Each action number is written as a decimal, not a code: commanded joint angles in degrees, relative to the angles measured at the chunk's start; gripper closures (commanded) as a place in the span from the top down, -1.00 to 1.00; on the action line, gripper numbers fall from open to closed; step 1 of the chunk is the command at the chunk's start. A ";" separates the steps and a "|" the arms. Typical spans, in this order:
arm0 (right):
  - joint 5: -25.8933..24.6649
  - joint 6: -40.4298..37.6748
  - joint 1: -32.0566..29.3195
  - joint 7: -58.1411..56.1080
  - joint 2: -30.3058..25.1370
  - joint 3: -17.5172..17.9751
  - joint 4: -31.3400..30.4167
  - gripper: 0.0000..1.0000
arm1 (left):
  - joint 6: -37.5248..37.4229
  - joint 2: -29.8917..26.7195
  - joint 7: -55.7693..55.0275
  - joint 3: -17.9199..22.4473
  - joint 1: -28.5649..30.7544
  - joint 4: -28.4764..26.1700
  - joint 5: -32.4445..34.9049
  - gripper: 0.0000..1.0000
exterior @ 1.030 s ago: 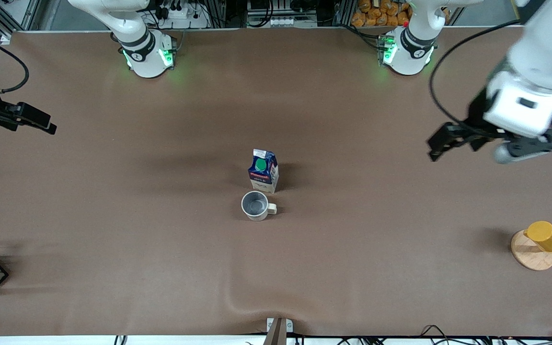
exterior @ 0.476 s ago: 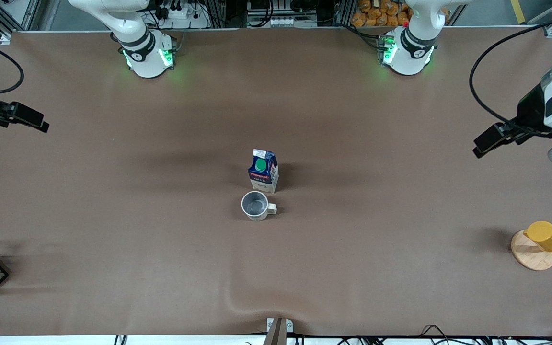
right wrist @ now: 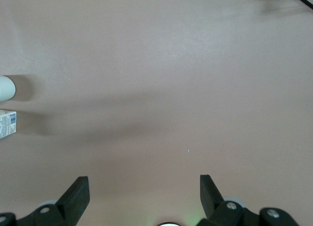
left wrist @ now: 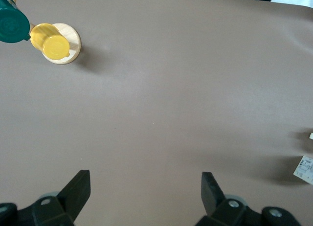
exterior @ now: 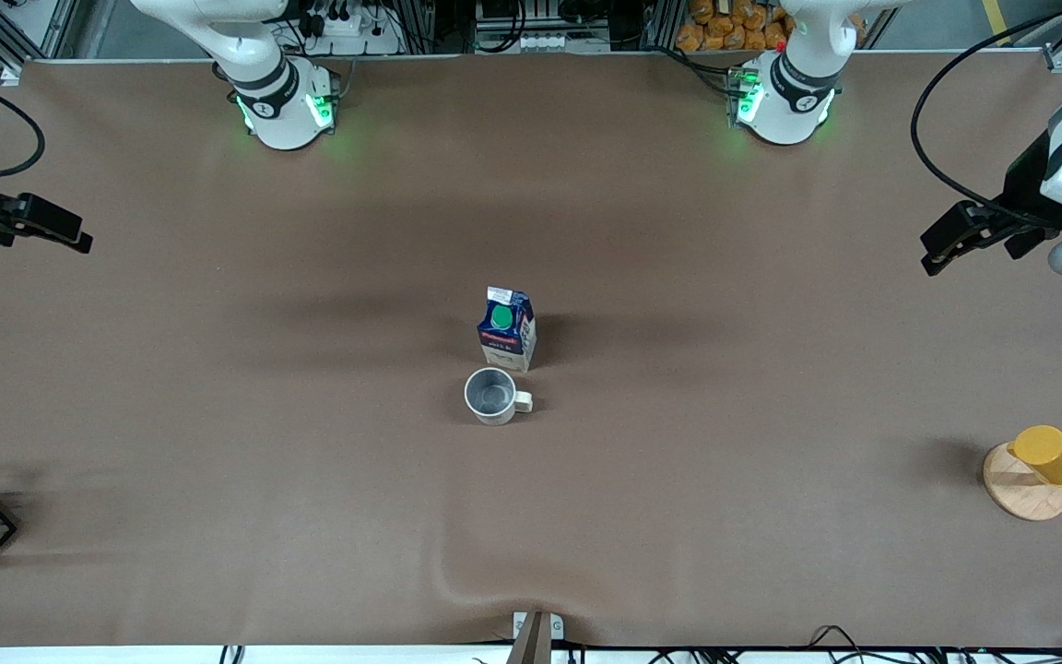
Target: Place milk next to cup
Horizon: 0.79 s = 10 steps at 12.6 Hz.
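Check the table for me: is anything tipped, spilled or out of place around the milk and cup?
Nothing stands out. The milk stands upright, just farther from the front camera than the cup, which is also upright. No spill shows. The left gripper and right gripper are open, off at the table's ends.

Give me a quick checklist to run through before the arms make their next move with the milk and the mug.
1. Milk upright on the table: ok.
2. Milk beside the cup, the cup nearer the front camera, a small gap between them: ok.
3. Cup upright, handle toward the left arm's end: ok.
4. Left gripper open, holding nothing, up over the left arm's end of the table: ok.
5. Right gripper open, holding nothing, at the right arm's end: ok.
6. Yellow cup on its wooden stand, well away from milk and cup: ok.
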 commanded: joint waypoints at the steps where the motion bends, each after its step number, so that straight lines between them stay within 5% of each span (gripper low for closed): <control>1: -0.67 -0.49 -0.37 -1.23 -0.59 0.22 0.36 1.00 | 0.30 -1.53 1.86 1.14 -0.83 -0.61 0.73 1.00; 4: -0.94 -0.05 -0.37 -1.15 -0.50 0.22 0.45 1.00 | -4.78 -1.70 9.30 4.56 -3.03 -0.52 -0.15 1.00; 10: -0.85 0.56 -0.37 -1.15 -0.59 0.22 0.45 1.00 | -10.25 -1.79 13.20 5.01 -3.65 0.70 -0.68 1.00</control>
